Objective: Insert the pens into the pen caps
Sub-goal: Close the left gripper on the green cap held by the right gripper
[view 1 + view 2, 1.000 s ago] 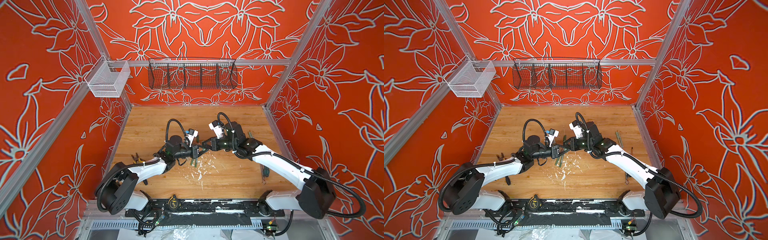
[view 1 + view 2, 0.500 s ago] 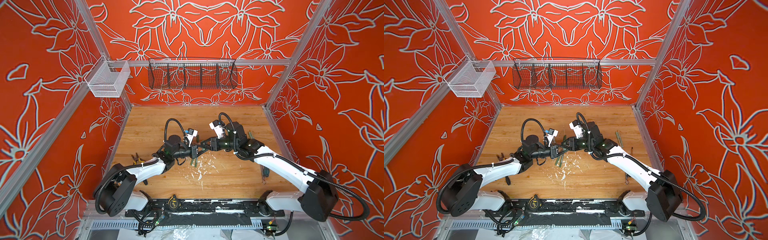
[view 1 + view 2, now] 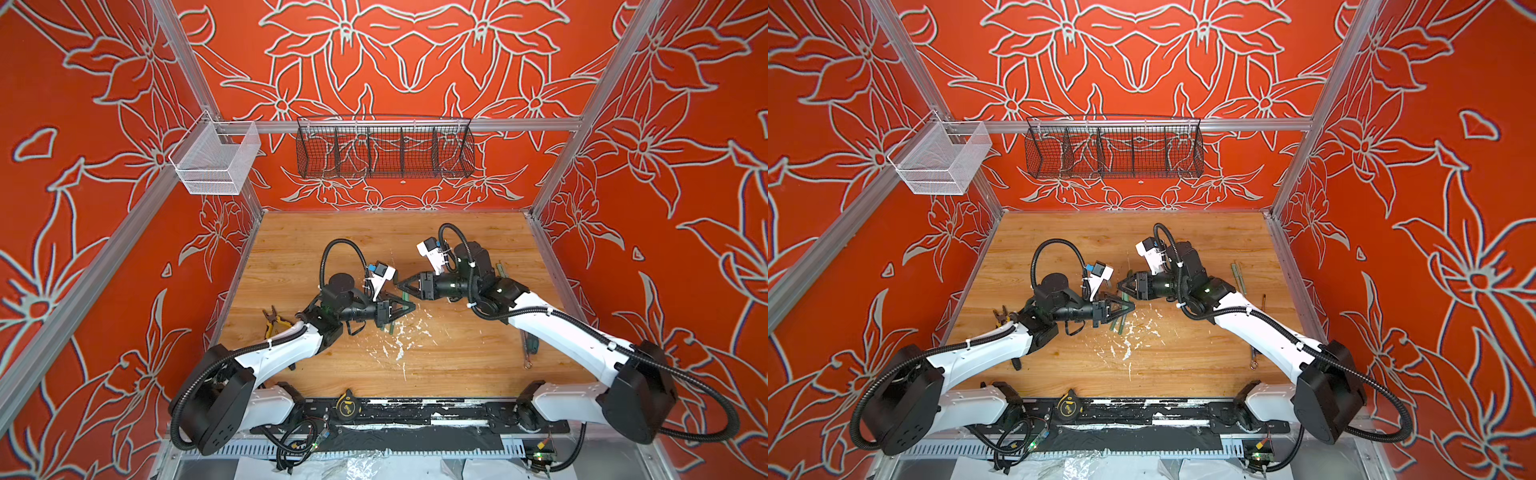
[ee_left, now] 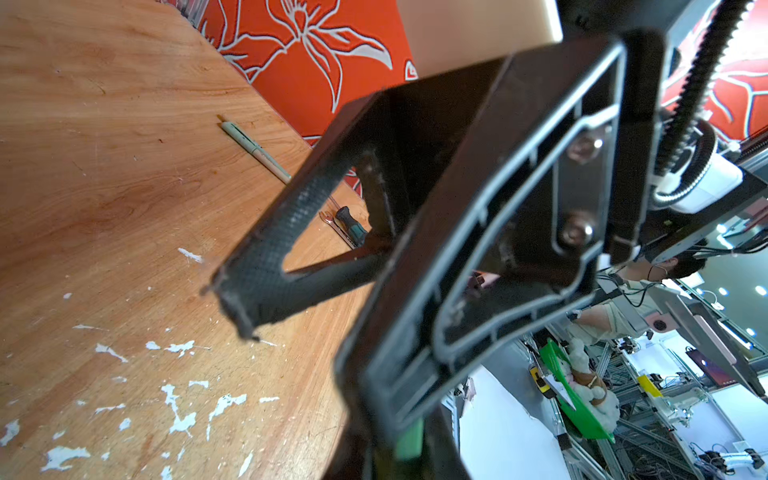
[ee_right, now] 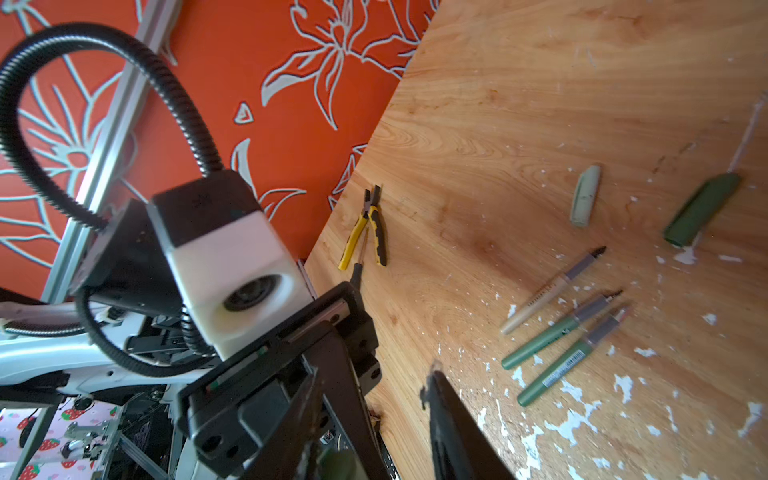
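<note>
Both grippers hang tip to tip over the middle of the wooden table. My left gripper is shut on a green pen, of which only a blurred stub shows between its jaws. My right gripper faces it with its jaws apart and bare wood showing between them. In the right wrist view a tan pen and two green pens lie side by side. Beyond their tips lie a pale green cap and a dark green cap.
Yellow-handled pliers lie by the left wall. A pale capped pen, a screwdriver and a wrench lie on the right side. White paint flecks dot the middle. Wire baskets hang on the walls.
My right gripper's jaws have opened. The two grippers, tip against tip a second ago, now stand slightly apart, with the left one a little lower.
</note>
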You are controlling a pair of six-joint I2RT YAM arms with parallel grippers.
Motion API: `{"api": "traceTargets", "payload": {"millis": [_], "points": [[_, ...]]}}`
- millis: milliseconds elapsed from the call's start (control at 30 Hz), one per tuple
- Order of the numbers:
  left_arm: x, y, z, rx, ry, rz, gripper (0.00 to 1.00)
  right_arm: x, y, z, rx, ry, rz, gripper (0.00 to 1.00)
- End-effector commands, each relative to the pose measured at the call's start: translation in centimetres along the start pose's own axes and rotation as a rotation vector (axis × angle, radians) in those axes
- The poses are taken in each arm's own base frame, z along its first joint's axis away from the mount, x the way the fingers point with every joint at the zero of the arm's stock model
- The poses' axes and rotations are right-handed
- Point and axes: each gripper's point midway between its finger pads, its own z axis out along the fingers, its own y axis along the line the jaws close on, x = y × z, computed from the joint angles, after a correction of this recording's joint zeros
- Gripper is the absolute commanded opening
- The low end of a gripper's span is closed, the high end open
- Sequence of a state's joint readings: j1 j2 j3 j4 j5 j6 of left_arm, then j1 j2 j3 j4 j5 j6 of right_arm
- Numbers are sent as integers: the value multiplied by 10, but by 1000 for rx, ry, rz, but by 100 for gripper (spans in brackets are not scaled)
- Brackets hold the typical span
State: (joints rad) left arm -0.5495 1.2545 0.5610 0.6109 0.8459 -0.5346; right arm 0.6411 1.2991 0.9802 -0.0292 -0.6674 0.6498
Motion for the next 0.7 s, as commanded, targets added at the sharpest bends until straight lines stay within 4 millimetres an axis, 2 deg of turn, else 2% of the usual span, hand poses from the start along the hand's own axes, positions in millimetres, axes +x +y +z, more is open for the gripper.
{"api": "traceTargets", "payload": {"millis": [0, 200, 400, 667], "points": [[1, -6, -2, 20, 16, 36, 0, -4, 21, -2, -91, -9, -13, 38], [-1, -5, -2, 16, 8, 34, 0, 1, 32, -5, -136, 9, -24, 37], [-5, -7, -2, 22, -4, 34, 0, 9, 31, -5, -135, 24, -29, 37], [-9, -11, -4, 26, -12, 40, 0, 13, 30, -5, -136, 28, -31, 31]]}}
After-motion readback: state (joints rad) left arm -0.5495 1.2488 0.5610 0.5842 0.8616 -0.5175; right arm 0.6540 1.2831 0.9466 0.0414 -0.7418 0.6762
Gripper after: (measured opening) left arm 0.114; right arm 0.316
